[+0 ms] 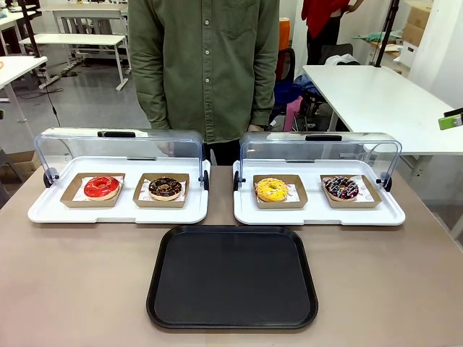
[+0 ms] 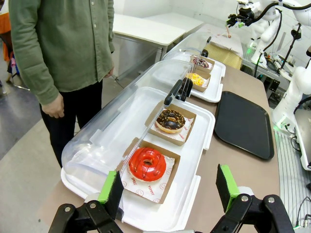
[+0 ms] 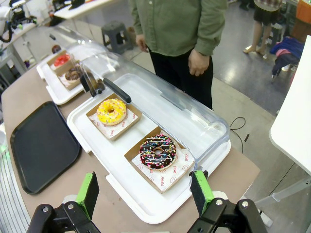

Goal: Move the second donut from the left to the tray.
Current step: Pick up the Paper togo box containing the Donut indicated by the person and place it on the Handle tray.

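**On left display tray [image 1: 119, 211]: chocolate donut [image 1: 166, 188] untouched**

Sits in a cardboard holder [image 1: 162, 200], just right of the red-glazed donut [image 1: 101, 187], clear lid [image 1: 119, 144] raised (presumably for access). Just in front, black tray [image 1: 231, 278] bare, placed to receive it. Left gripper [image 2: 168, 189] and right gripper [image 3: 145, 191]: fingers spread wide, holding nothing.

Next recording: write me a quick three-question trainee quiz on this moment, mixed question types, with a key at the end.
1. True or false: the black tray already holds a donut.
2. The second donut from the left has: A red glaze; B chocolate glaze with pale sprinkles; C yellow glaze.
3. Fill in: the left gripper and the right gripper both stand ____, holding nothing.
Key: 1 false; 2 B; 3 open.
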You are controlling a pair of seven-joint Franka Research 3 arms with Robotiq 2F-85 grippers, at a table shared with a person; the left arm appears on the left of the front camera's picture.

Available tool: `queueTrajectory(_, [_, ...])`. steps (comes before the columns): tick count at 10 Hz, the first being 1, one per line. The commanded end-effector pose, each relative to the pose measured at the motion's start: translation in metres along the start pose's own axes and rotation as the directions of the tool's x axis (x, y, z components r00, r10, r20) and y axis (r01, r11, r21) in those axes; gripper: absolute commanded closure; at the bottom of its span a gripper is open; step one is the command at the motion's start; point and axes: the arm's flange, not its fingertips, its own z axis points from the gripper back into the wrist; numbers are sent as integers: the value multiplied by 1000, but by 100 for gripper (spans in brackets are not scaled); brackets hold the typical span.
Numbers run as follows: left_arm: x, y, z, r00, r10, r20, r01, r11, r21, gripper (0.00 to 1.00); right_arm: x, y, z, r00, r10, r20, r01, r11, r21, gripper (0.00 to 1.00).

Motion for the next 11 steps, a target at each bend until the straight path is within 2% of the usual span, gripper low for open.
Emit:
queueTrajectory(1, [2,-1,0,1000,-3,3,3,1000,-6,0,2,5,-1,1000,-7,11,7,1000,0,0])
queueTrajectory(11, [2,-1,0,1000,-3,3,3,1000,-6,0,2,5,-1,1000,-7,11,7,1000,0,0])
